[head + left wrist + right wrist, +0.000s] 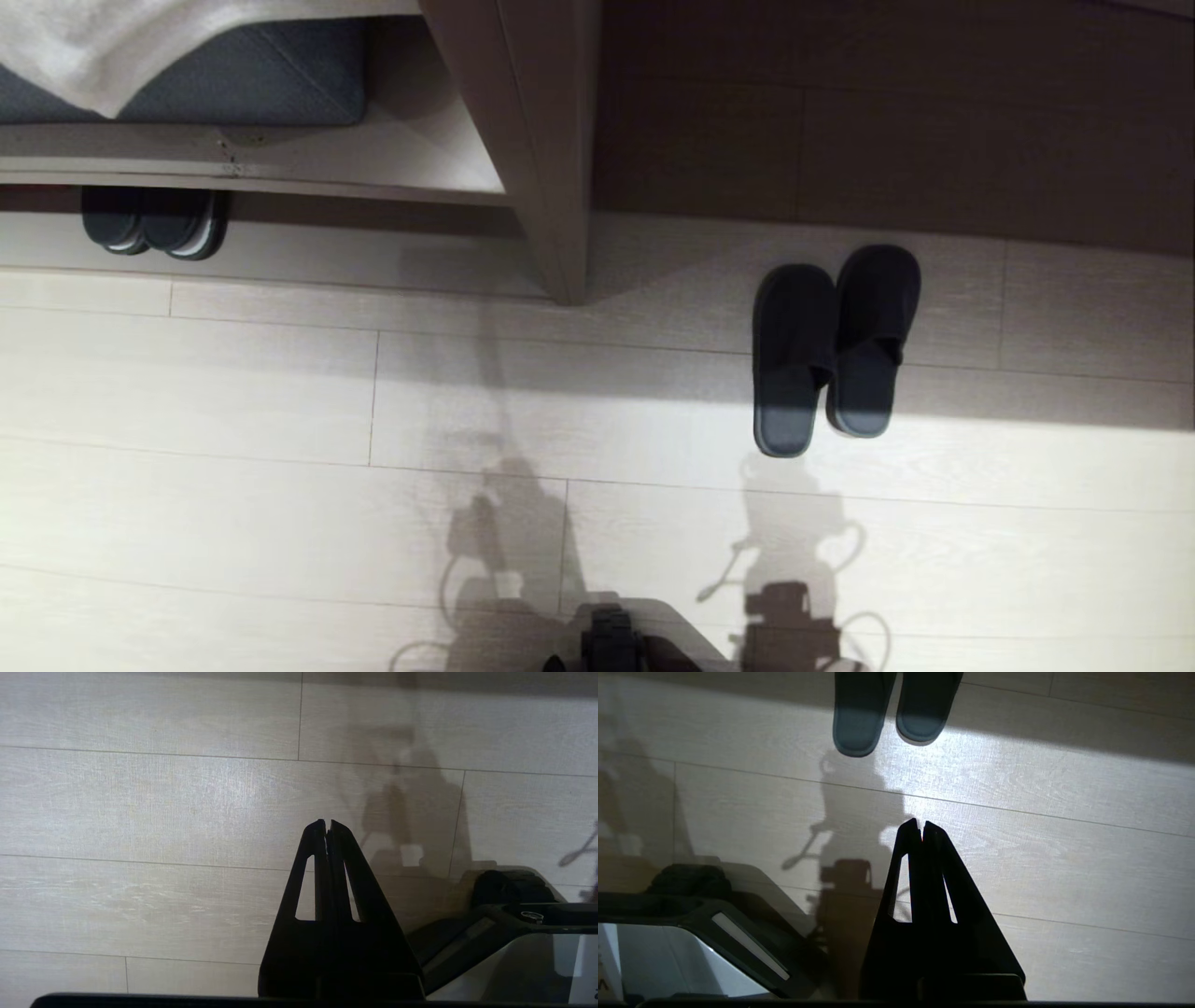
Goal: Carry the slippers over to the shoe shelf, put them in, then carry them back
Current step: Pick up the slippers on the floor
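The slippers (831, 345), a plain dark backless pair, lie side by side on the pale plank floor at the right of the head view, toes pointing away from me. Their heels (878, 714) also show in the right wrist view, well ahead of my right gripper (920, 823), which is shut, empty and held above the floor. My left gripper (327, 822) is shut and empty too, over bare planks. Neither gripper appears in the head view. The shoe shelf (401, 159), with a pale base board and a beige upright panel, stands at the upper left.
A dark blue cushion (243, 75) and a white cloth (121, 47) lie in the shelf. Another dark pair with pale sole rims (154, 222) sits on the floor beneath it. The plank floor runs on in dark shadow behind the slippers. My base (616, 644) is at the bottom edge.
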Controlling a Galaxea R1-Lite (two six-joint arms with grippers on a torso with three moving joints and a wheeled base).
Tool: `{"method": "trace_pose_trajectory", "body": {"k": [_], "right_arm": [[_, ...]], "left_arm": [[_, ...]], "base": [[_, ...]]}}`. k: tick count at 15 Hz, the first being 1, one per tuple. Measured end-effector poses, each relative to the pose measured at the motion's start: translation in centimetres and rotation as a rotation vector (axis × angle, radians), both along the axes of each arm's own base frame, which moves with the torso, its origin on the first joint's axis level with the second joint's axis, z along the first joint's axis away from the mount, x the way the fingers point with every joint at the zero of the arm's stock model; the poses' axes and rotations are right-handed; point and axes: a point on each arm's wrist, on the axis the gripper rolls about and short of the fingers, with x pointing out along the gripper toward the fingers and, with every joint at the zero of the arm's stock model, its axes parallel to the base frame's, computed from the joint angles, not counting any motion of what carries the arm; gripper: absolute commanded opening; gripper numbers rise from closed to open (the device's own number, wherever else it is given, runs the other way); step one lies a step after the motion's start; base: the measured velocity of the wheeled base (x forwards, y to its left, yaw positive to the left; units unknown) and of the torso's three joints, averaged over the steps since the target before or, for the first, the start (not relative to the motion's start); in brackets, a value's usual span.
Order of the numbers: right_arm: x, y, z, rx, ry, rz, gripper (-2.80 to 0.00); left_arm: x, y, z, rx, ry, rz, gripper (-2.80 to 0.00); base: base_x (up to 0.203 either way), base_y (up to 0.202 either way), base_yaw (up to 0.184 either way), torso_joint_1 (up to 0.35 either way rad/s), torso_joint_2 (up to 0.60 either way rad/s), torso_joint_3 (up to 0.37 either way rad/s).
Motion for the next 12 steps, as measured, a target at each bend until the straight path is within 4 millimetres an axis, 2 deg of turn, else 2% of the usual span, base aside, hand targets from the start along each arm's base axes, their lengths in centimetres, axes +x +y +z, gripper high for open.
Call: {"method": "trace_pose_trajectory", "body": {"k": [5,12], "right_arm": [[0.00,0.00,0.00,0.001,0.000,-0.001,-2.80],[-0.01,-0.01,0.04,-0.012,-0.002,-0.005,-2.80]], "left_arm": [[0.00,0.00,0.00,0.004,0.000,0.000,-2.80],[0.00,0.00,0.00,0.002,0.000,0.001,-2.80]], "base": [[0.000,0.000,0.000,0.001,0.00,-0.184],[0.000,0.000,0.000,0.000,0.00,-0.023]]}}
